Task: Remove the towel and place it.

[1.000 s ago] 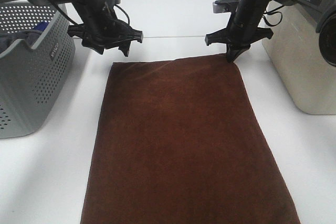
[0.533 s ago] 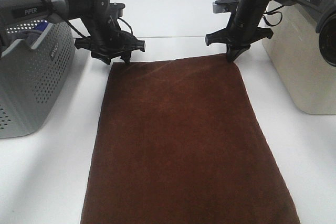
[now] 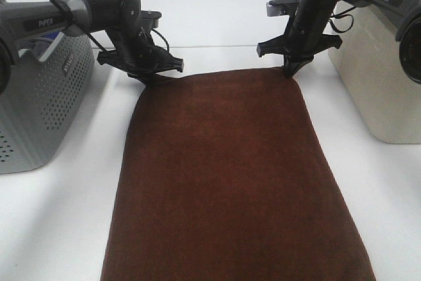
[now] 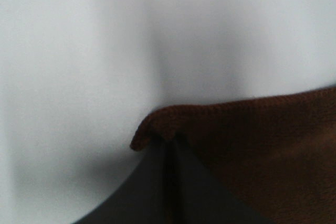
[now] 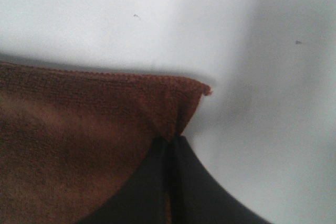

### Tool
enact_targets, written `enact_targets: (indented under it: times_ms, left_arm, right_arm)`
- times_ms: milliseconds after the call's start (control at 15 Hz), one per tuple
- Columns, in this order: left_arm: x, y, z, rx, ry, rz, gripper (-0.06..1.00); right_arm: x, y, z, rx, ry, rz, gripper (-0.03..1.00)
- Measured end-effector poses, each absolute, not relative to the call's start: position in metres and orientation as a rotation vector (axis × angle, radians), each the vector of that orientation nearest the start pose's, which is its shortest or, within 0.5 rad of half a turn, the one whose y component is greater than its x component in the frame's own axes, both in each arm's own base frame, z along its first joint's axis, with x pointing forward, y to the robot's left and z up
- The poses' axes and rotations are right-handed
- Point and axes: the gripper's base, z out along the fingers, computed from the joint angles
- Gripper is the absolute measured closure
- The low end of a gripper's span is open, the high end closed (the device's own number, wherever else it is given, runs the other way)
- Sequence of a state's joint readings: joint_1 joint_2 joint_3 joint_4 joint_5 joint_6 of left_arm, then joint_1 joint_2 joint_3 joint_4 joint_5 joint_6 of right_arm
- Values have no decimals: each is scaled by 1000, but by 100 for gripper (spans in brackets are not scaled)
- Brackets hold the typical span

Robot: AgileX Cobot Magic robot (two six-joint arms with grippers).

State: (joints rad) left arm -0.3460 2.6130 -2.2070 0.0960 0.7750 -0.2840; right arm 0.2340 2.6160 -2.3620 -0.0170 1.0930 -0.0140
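Towel (image 3: 223, 176) corners close-up; basket (image 3: 39, 110) overhead only

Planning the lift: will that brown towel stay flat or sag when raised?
Likely floppy: the towel bunches where the left gripper pinches its corner. With the right gripper on the other far corner, the middle would probably sag.
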Motion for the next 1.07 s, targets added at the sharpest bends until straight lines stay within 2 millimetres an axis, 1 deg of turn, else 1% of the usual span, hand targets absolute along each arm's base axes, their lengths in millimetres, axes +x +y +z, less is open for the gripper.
enact_targets:
  times_ms: [133,200,267,333,467,533,667,867,1000,1067]
  left_arm:
    - [524,-181,97,182,2630,-69,94]
    - [531,-181,109,198,2571,-57,94]
    - [536,-182,119,203,2519,-59,94]
    - [536,-182,119,203,2519,-59,94]
    - [545,-185,135,189,2404,-99,94]
    - [549,-183,139,179,2363,-115,94]
    - [556,-179,144,175,2283,-129,94]
    - [567,-175,158,178,2104,-173,94]
    - [572,-176,168,209,1976,-185,94]
    - [574,-176,170,238,1924,-173,94]
  right_arm:
    - [531,125,134,-354,2776,29,97]
    - [536,125,146,-350,2719,24,97]
    - [539,125,153,-350,2681,14,97]
    - [539,125,153,-350,2681,14,97]
    - [544,125,161,-349,2617,1,97]
    - [547,126,163,-348,2584,0,97]
    - [554,126,167,-350,2491,-16,97]
    - [565,128,177,-348,2328,-15,97]
    - [570,129,183,-349,2236,-15,97]
    - [573,130,185,-347,2193,-11,97]
